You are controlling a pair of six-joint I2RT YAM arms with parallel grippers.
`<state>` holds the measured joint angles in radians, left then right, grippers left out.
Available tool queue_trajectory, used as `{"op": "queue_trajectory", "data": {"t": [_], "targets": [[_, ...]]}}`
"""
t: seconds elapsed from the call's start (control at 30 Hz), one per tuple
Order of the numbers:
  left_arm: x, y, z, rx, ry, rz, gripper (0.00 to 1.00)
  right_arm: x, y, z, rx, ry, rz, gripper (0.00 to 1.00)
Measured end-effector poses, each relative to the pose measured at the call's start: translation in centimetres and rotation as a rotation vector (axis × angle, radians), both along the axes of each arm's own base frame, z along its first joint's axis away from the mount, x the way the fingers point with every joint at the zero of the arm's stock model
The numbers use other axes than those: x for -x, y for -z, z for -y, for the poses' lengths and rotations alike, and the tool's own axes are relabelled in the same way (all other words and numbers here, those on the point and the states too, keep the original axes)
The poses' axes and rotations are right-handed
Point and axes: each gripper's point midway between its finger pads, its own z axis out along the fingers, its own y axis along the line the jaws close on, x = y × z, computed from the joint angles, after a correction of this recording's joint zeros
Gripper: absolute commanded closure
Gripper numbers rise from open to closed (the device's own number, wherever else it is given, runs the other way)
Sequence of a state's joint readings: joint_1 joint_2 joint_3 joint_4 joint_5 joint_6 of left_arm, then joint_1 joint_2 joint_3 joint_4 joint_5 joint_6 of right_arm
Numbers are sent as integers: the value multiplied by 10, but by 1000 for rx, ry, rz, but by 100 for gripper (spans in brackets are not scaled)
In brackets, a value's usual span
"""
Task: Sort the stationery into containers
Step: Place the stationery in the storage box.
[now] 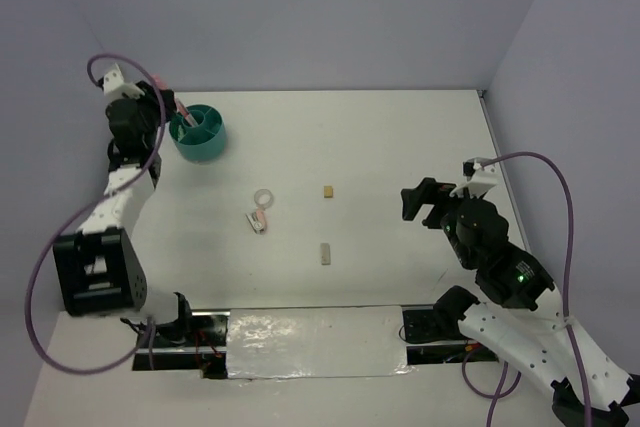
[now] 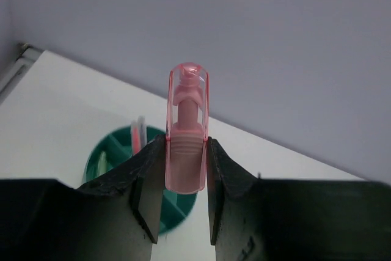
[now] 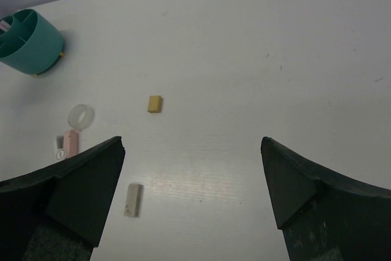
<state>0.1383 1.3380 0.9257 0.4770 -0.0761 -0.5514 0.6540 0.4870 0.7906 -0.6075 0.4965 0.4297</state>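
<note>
Two fingers of my left gripper (image 2: pixel 186 142) pinch the pink pen (image 2: pixel 187 102) over the teal cup (image 1: pixel 205 147) at ten o'clock; releasing off-centre could bounce it outside. Right gripper (image 3: pixel 192 151) gapes empty.

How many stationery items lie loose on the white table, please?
4: a clear plastic ring, a pink oblong piece beside it, a small tan block mid-table, and a pale oblong piece nearer the arms. A pale bit against the pink one may be a fifth.
</note>
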Motion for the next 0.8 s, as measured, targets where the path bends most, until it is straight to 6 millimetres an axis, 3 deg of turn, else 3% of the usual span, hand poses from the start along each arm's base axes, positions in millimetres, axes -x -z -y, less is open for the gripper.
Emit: {"op": "queue_trajectory", "data": {"t": [0.13, 0.27, 0.4, 0.5, 0.8], "targets": [[-58, 1, -28, 1, 165, -12, 99, -5, -3, -8, -4, -27, 9, 0], [-83, 19, -47, 30, 354, -28, 98, -9, 3, -15, 18, -49, -4, 0], [-78, 53, -50, 85, 459, -61, 97, -12, 8, -22, 36, -78, -22, 0], [-66, 77, -42, 131, 505, -95, 93, -13, 10, -25, 47, -97, -30, 0], [-59, 116, -31, 186, 552, -124, 93, -10, 9, -30, 45, -133, -28, 0]]}}
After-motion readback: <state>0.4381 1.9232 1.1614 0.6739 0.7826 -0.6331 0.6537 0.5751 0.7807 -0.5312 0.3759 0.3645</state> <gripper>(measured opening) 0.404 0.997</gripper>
